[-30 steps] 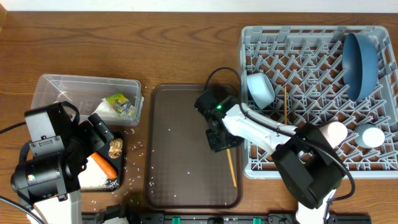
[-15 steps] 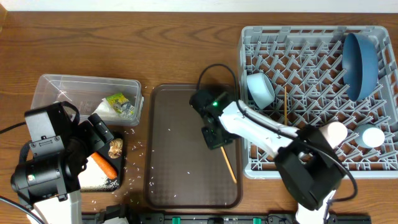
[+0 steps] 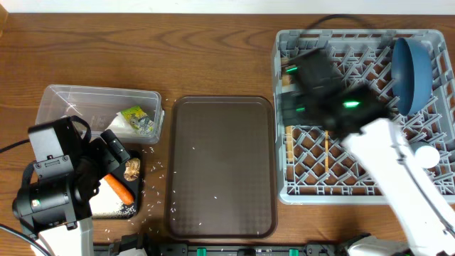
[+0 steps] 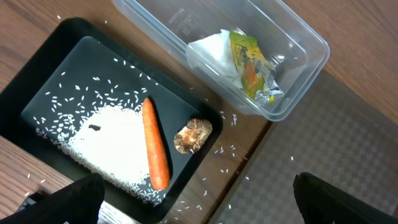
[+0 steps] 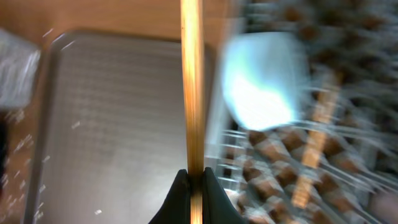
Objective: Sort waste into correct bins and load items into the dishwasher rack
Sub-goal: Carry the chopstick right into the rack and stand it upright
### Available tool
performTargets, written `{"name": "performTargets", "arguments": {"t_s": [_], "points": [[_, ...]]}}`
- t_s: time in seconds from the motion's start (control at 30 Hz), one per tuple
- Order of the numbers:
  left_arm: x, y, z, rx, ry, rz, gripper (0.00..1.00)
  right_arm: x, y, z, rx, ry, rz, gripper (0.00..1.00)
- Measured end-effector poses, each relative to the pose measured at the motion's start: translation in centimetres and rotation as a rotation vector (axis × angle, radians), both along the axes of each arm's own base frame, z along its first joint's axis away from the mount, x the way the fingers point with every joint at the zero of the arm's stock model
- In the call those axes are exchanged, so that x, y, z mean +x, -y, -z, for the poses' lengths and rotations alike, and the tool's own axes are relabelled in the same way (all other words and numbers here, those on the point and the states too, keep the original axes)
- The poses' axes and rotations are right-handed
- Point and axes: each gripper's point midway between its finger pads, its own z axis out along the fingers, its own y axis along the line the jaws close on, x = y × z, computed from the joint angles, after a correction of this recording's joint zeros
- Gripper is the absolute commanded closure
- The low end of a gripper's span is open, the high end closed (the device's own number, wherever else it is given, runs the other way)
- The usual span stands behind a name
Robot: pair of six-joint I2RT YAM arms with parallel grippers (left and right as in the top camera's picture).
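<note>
My right gripper [image 5: 194, 180] is shut on a wooden chopstick [image 5: 191, 74]. In the overhead view the gripper [image 3: 291, 122] is blurred over the left side of the grey rack [image 3: 355, 190], and the chopstick [image 3: 289, 146] hangs below it. A second chopstick [image 3: 326, 142] lies in the rack. The blue plate [image 3: 411, 67] stands at the rack's right. A pale bowl [image 5: 264, 81] shows blurred. The carrot [image 4: 155, 149], brown lump [image 4: 193, 135] and rice [image 4: 106, 140] lie in the black tray [image 4: 43, 93]. The wrapper [image 4: 252, 65] and white paper [image 4: 208, 50] lie in the clear tub [image 4: 186, 25]. My left gripper [image 4: 199, 205] is open and empty over the tray's corner.
The dark brown serving tray [image 3: 220, 171] lies between the bins and the rack, with a few rice grains on it. Loose rice [image 3: 160, 171] is scattered on the wooden table beside the black tray. A small white cup [image 3: 426, 156] sits at the rack's right edge.
My right gripper has lifted the chopstick off the brown tray and swung right and back over the rack, moving fast. The left arm has not moved.
</note>
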Motion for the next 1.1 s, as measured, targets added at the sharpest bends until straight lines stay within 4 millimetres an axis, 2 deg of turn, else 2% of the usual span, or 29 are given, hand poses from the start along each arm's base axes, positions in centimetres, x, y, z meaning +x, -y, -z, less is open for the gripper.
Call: {"name": "performTargets", "arguments": {"t_s": [0.07,0.17,0.27,0.37,0.57,0.8,0.9,0.93,0.97,1.0,1.03,1.1], "points": [[0.0,0.0,0.0,0.000,0.000,0.000,0.02,0.5,3.8,-0.4,-0.017,-0.001,0.085,0.99],[0.0,0.0,0.0,0.000,0.000,0.000,0.02,0.9,8.4,-0.3,-0.047,-0.018,0.184,0.99],[0.0,0.0,0.0,0.000,0.000,0.000,0.02,1.3,11.8,0.3,-0.065,-0.037,0.261,0.99],[0.0,0.0,0.0,0.000,0.000,0.000,0.02,1.2,14.4,2.1,-0.092,-0.091,0.312,0.99],[0.0,0.0,0.0,0.000,0.000,0.000,0.02,1.8,14.5,6.6,-0.119,-0.217,0.290,0.99],[0.0,0.0,0.0,0.000,0.000,0.000,0.02,3.2,13.5,9.6,-0.126,-0.258,0.255,0.98],[0.0,0.0,0.0,0.000,0.000,0.000,0.02,3.8,12.9,9.8,-0.123,-0.241,0.241,0.90],[0.0,0.0,0.0,0.000,0.000,0.000,0.02,3.9,12.5,9.7,-0.122,-0.233,0.229,0.81],[0.0,0.0,0.0,0.000,0.000,0.000,0.02,4.0,12.3,9.7,-0.120,-0.230,0.221,0.62],[0.0,0.0,0.0,0.000,0.000,0.000,0.02,4.0,12.0,9.7,-0.119,-0.228,0.215,0.53],[0.0,0.0,0.0,0.000,0.000,0.000,0.02,4.0,11.9,9.7,-0.121,-0.228,0.208,0.49],[0.0,0.0,0.0,0.000,0.000,0.000,0.02,4.0,11.7,9.7,-0.120,-0.228,0.201,0.47]]}}
